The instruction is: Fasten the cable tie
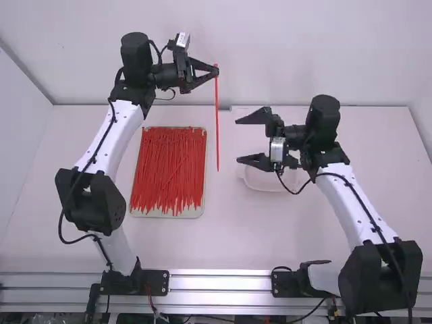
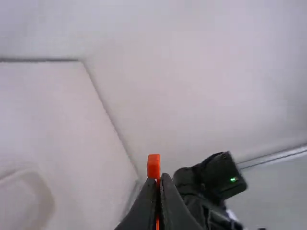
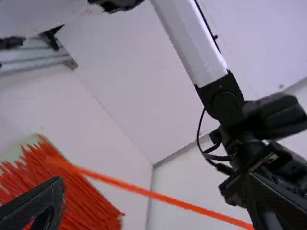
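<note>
The white worktop spreads across the scene, with both arm bases at its near edge. The left arm rises tall over the worktop's far left part, and the right arm reaches in high from the near right. On the left half lies a flat tan tray covered by a heap of red plastic cable ties laid lengthwise, pointing away from the bases. Right of the tray, under the right arm's wrist, sits what seems to be a clear shallow plastic tub, though its outline is faint against the white surface. The right claw hangs above that tub's left end, turned toward the tray, its two fingers spread wide apart with nothing between them. The left claw is raised high beyond the tray's far right corner, pinched tight on the head end of a single red plastic cable tie; in the left wrist view the square head pokes out just past the closed fingertips. The strap slants out from that grip toward the arm bases, between the tray and the right claw, touching neither.
</note>
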Controlling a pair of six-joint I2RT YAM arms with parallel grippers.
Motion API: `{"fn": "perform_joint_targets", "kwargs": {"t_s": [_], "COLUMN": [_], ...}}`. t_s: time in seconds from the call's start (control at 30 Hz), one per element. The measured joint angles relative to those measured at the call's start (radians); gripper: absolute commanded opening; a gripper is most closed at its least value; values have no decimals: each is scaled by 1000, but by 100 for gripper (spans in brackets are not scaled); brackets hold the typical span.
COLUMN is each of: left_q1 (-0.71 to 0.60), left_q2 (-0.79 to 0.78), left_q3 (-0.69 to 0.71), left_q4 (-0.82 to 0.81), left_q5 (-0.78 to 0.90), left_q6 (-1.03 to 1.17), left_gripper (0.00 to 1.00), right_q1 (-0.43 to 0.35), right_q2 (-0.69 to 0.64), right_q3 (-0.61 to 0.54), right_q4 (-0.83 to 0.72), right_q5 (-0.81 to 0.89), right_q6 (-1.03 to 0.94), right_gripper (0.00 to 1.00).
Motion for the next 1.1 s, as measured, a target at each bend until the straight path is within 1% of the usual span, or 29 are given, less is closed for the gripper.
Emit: {"fn": "perform_joint_targets", "kwargs": {"t_s": [0.17, 0.23, 0.37, 0.5, 0.53, 0.57, 0.67, 0.7, 0.77, 0.8, 0.83, 0.87, 0.93, 1.0, 1.1], "left_q1": [0, -3, -13, -34, -40, -41, -53, -54, -54, -54, -54, -53, -54, -56, -57], "left_q2": [0, 0, 0, 0, 0, 0, 0, 0, 0, 0, 0, 0, 0, 0, 0], "left_q3": [0, 0, 0, 0, 0, 0, 0, 0, 0, 0, 0, 0, 0, 0, 0], "left_q4": [-50, -71, -98, -98, -101, -103, -105, -105, -105, -105, -106, -111, -121, -121, -121], "left_q5": [-1, -5, -14, -21, -21, -21, -26, -29, -38, -46, -47, -55, -62, -65, -84], "left_q6": [-81, -104, -123, -127, -127, -127, -127, -127, -127, -127, -127, -127, -127, -127, -127], "left_gripper": [2, 2, 2, 2, 2, 2, 2, 2, 2, 2, 2, 2, 2, 2, 2], "right_q1": [1, 10, 33, 44, 43, 43, 47, 48, 53, 52, 52, 52, 54, 55, 55], "right_q2": [0, 0, 0, 0, 0, 0, 0, 0, 0, 0, 0, 0, 0, 0, 0], "right_q3": [-38, -60, -80, -80, -80, -80, -80, -80, -80, -80, -80, -80, -80, -80, -80], "right_q4": [0, 0, -1, 19, 28, 31, 49, 56, 69, 74, 76, 75, 76, 79, 88], "right_q5": [-7, -8, -8, -8, -8, -8, -8, -8, -9, -9, -9, -10, -8, -8, -9], "right_q6": [-192, -298, -410, -464, -470, -473, -486, -489, -492, -493, -494, -494, -495, -498, -498], "right_gripper": [98, 99, 99, 98, 95, 95, 81, 77, 74, 68, 68, 65, 56, 51, 50]}}
